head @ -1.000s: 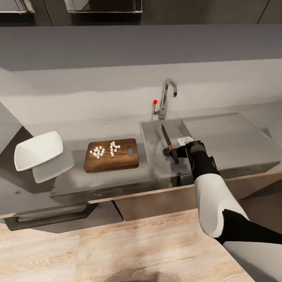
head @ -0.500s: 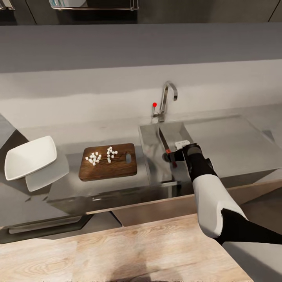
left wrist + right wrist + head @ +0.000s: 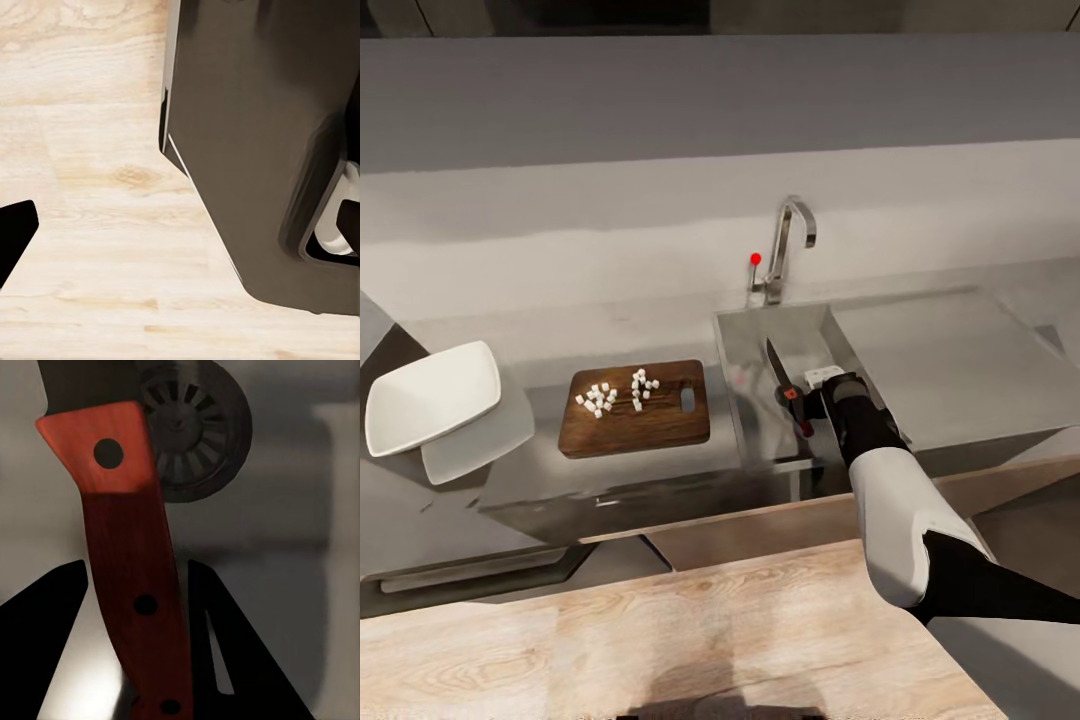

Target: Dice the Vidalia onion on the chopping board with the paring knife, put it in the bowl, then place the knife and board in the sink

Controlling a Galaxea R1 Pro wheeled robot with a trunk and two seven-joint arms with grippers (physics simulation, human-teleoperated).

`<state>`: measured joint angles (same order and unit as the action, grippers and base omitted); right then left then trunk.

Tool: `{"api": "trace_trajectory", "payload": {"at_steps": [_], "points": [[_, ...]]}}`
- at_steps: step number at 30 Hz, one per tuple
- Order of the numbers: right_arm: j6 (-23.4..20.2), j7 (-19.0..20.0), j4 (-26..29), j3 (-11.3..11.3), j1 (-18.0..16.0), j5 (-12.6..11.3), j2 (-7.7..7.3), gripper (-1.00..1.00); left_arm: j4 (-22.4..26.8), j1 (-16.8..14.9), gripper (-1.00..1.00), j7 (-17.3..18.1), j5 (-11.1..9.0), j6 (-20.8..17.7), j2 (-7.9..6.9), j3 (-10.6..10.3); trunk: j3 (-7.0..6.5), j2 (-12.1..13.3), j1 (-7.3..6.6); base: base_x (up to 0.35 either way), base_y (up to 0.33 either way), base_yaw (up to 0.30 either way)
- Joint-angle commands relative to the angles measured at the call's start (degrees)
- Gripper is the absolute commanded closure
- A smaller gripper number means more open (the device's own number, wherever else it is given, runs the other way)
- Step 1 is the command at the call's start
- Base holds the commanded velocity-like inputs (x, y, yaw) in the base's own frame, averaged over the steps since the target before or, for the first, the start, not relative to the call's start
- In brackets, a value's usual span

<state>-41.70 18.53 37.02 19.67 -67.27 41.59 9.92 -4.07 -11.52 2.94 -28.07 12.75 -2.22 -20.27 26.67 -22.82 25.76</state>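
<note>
A pale grey wall [image 3: 660, 200] stands below dark cabinets [image 3: 780, 490] and above light wood-grain floor [image 3: 610, 640].

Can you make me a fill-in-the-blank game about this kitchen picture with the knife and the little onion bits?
1. The right gripper holds the paring knife over the ____.
2. The white onion pieces lie on the chopping ____.
3. The white bowl has ____ onion pieces in it.
4. The knob beside the tap is colored ____.

Missing words: sink; board; no; red

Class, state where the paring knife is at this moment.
In the head view, the paring knife is over the sink basin, right of the chopping board, its red handle between the fingers of the right hand.
</note>
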Motion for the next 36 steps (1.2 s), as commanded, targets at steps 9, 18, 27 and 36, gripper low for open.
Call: {"api": "trace_trajectory", "payload": {"at_steps": [9,18,27,36], "points": [[-0.07,0.45,0.07,0.37,-0.06,0.59,0.08,1.00,-0.23,-0.08,-1.00,0.31,-0.58,0.35,0.02,-0.48,0.91,-0.10,0.03,0.000,0.000,0.000],[-0.05,0.57,-0.58,0.37,-0.06,0.55,0.08,1.00,-0.23,-0.08,-1.00,0.31,-0.58,0.35,0.02,-0.48,1.71,-0.10,0.03,0.000,0.000,0.000],[-0.12,0.77,0.13,0.38,-0.06,0.59,0.08,-1.00,-0.23,-0.08,-1.00,0.31,-0.58,0.30,0.02,-0.49,1.78,-0.10,0.03,0.000,0.000,0.000],[-0.63,2.24,10.58,0.48,-0.06,0.28,0.08,-1.00,-0.23,-0.08,-1.00,0.31,-0.58,0.27,0.18,-0.56,1.60,-0.10,0.03,0.000,0.000,0.000]]}}
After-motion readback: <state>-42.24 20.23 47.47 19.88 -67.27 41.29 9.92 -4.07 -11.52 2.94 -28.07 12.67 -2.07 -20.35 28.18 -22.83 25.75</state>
